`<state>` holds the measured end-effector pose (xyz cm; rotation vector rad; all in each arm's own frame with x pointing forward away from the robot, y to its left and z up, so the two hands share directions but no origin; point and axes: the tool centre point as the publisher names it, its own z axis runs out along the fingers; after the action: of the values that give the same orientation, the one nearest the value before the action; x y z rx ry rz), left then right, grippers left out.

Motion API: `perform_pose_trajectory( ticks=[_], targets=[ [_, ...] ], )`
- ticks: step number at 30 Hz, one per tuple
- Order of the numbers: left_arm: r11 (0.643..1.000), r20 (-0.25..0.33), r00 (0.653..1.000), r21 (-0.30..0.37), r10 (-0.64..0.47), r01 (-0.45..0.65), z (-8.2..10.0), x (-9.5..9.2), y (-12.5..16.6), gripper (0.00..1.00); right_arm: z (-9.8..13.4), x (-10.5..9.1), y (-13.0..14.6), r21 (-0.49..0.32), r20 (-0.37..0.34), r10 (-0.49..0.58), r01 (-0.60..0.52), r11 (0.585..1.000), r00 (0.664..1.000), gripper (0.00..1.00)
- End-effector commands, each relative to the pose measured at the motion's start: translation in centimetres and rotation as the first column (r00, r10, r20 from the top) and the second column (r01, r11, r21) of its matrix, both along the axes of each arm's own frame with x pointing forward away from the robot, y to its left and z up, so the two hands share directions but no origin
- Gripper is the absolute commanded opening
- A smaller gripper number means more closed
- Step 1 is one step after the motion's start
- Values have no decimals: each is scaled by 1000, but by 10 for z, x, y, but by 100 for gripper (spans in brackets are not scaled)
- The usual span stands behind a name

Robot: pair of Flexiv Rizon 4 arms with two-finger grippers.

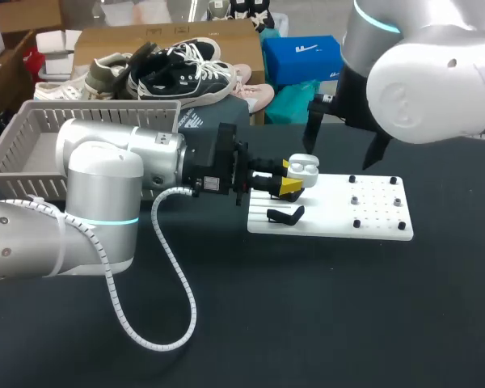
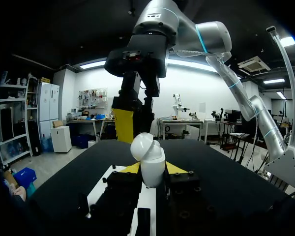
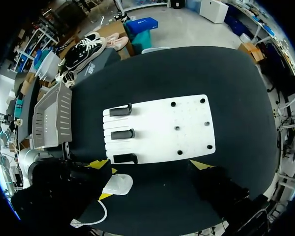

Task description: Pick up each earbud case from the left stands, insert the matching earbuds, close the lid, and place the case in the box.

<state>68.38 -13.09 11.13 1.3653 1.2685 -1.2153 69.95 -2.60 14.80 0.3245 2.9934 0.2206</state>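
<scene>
My left gripper [image 1: 291, 179] pinches the white earbud case [image 1: 303, 168], lid open, just above the white board [image 1: 364, 212] at its left edge. My right gripper [image 1: 346, 139] hangs over the board's far side, fingers spread.

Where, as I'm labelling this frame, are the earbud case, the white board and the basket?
earbud case [image 2: 150, 167]: left wrist view, on its body below the lid.
white board [image 1: 327, 217]: head view, on a bare part of its top.
basket [image 1: 18, 145]: head view, on its left wall.
</scene>
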Motion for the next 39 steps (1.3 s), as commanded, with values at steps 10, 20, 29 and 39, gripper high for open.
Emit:
perform_pose_trajectory(
  ticks=[10,20,29,39],
  targets=[
    [1000,0,1000,-1,-1,1,0,1,0,0,22,-6,-11,56,86,-30,25,998,996,100],
    [999,-5,1000,31,27,-27,5,0,12,0,37,-24,-39,84,186,35,-52,995,982,100],
    [984,-28,988,95,152,-149,20,-10,61,0,24,-31,-63,58,173,12,-22,998,985,100],
    [901,-11,920,205,393,-382,34,-20,135,0,18,-25,-79,102,193,-53,34,994,980,100]
  ],
)
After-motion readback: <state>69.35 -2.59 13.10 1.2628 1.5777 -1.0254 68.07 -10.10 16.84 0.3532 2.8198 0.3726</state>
